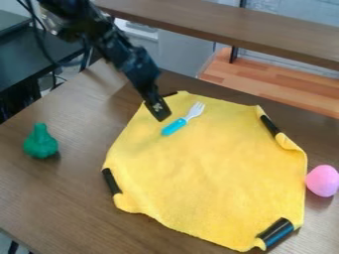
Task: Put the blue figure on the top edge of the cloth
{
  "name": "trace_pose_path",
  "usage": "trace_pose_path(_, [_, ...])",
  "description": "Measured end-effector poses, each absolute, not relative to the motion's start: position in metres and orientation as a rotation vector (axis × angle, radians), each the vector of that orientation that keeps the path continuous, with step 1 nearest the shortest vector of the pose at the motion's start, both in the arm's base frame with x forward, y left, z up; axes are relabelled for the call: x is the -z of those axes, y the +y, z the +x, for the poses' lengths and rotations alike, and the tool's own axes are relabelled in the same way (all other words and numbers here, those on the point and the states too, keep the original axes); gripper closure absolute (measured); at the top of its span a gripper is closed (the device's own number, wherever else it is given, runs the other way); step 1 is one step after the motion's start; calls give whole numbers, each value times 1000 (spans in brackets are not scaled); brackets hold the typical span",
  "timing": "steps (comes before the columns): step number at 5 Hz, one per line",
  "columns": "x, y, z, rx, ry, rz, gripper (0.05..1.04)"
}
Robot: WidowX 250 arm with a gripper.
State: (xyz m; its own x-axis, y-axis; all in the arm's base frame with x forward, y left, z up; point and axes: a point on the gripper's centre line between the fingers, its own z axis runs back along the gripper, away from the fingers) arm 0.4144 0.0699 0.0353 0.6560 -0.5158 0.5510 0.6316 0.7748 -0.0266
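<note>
At the far left, on the table (76, 196), upright and well apart from the cloth (212, 158), a green toy (41, 144); no part in the job, most likely. Along the cloth's left side, a black strip (111, 181) at the rim.

Next, over the upper left part of the cloth, the gripper (160, 115), angled down from the top of the view. Impossible to tell whether open or closed; nothing visibly held.

Just beside, lying on the cloth, a fork (176, 126) with a blue handle and pale prongs. No blue figure in sight, so probably to be taken as the task's thing. Prongs towards the top edge, handle slanting inward, down and to the left. Already done, then: blue thing on the cloth and close to the top edge. Left to do, if meant strictly: a short shift up onto the edge itself. With a looser reading, close to finished, perhaps with only the arm (132, 62) to draw clear. Impossible to say which from here.

Farther right, a second black strip (269, 125) by a curled rim, then a black roll (275, 232) at the lower right corner. Last, just beyond the right rim, a pink egg (322, 181), likely no concern.
</note>
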Motion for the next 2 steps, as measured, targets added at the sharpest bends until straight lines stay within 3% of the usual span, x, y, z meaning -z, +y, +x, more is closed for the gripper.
trace_pose_path(2, [-108, 140, 368, 754, -620, -281, 83])
